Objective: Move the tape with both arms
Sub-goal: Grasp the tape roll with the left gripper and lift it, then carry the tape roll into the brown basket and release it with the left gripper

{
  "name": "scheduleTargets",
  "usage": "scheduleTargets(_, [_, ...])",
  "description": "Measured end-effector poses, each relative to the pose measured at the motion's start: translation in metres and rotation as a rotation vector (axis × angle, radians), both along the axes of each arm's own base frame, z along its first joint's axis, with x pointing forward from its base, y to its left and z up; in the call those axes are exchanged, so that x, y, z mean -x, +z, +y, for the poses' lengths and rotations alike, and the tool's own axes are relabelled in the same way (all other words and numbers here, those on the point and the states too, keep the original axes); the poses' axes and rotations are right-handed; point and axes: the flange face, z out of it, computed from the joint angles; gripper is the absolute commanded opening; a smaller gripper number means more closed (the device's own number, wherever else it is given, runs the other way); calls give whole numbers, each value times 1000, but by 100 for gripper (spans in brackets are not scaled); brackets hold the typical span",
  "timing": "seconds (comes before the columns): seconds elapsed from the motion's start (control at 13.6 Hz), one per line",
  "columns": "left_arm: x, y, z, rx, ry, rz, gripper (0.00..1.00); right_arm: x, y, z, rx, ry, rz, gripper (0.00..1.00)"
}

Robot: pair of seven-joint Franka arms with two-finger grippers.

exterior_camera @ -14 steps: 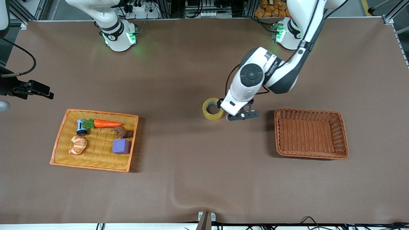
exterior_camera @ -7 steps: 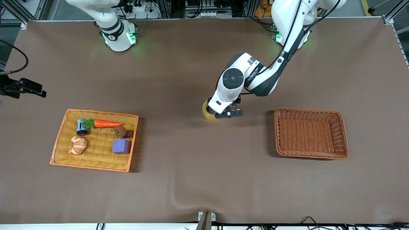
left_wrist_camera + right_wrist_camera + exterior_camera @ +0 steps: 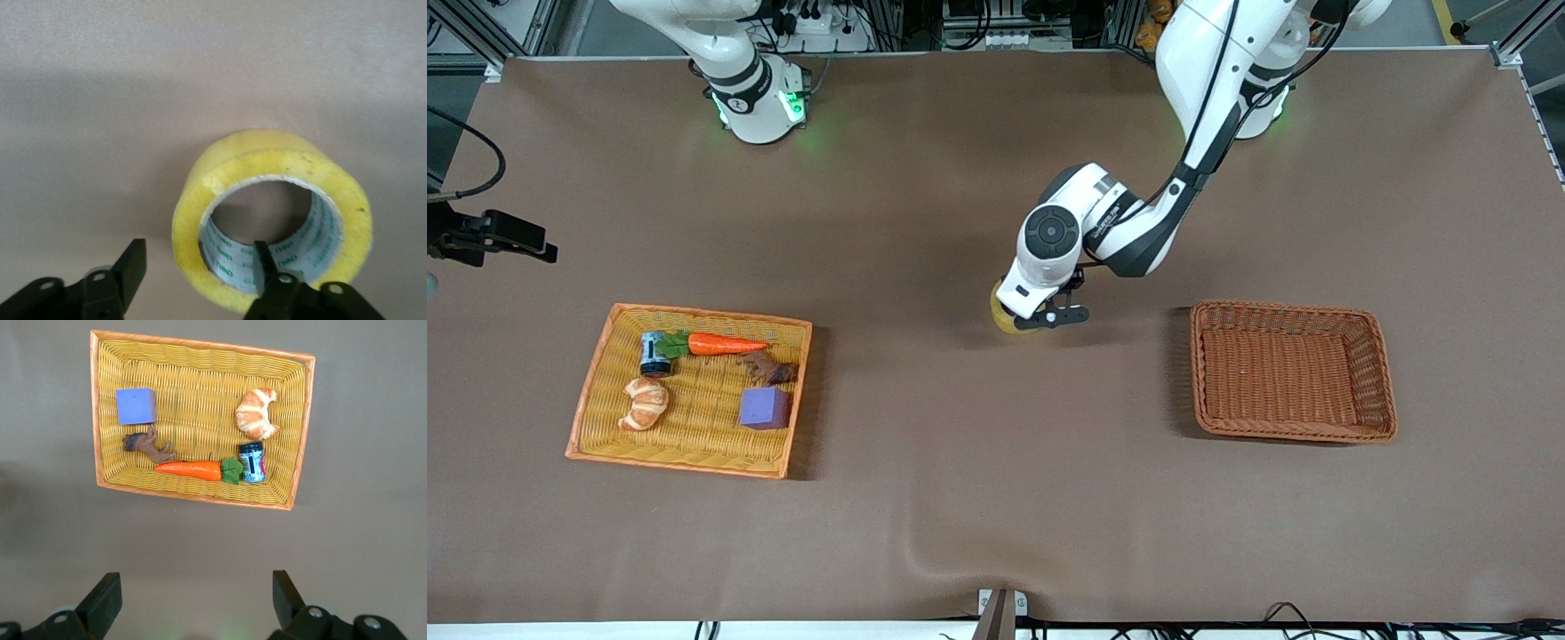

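The tape (image 3: 1002, 319) is a yellowish roll lying flat mid-table, mostly hidden under the left hand in the front view. The left wrist view shows the tape (image 3: 267, 150) with its round hole facing up. My left gripper (image 3: 1040, 316) is open and low over the roll. In the left wrist view my left gripper (image 3: 198, 257) straddles the ring's wall, one finger (image 3: 261, 257) in the hole and the other finger (image 3: 133, 257) outside. My right gripper (image 3: 516, 242) waits open and empty, high up at the right arm's end; in its own view the right gripper (image 3: 195, 587) looks down on the table.
A yellow-orange basket (image 3: 596, 378) at the right arm's end holds a carrot (image 3: 725, 344), a croissant (image 3: 645, 403), a purple cube (image 3: 764, 408), a small can and a brown toy. An empty brown wicker basket (image 3: 1378, 373) stands at the left arm's end.
My left gripper has moved from beside the tape to over it and come lower, with one finger now in the hole. The right gripper has barely shifted.
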Motion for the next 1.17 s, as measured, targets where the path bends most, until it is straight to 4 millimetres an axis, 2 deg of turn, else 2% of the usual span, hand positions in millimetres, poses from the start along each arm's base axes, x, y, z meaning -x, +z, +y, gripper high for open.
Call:
scheduleTargets(0.07, [-1, -2, 1, 0, 2, 0, 31, 0, 0, 2, 0, 3, 0, 100])
scheduleTargets(0.15, [-1, -4, 2, -1, 4, 0, 3, -1, 1, 4, -1, 7, -2, 100])
scheduleTargets(0.22, [-2, -6, 2, -2, 4, 1, 0, -1, 2, 5, -1, 10, -4, 100])
scheduleTargets(0.59, [-4, -6, 3, 0, 7, -4, 0, 1, 4, 4, -1, 8, 5, 100])
scheduleTargets(0.73, [-15, 6, 10, -4, 23, -7, 0, 3, 3, 6, -3, 11, 20, 100])
scheduleTargets(0.81, [-25, 23, 21, -13, 39, -6, 0, 3, 3, 6, -4, 11, 22, 100])
scheduleTargets(0.95, [-55, 77, 61, -25, 55, -11, 0, 3, 4, 6, -4, 11, 23, 100])
scheduleTargets(1.03, [-74, 107, 95, -23, 43, -14, 0, 3, 4, 6, -4, 11, 23, 100])
scheduleTargets(1.17, [-110, 153, 184, -11, 5, -8, 0, 3, 4, 6, -4, 12, 22, 100])
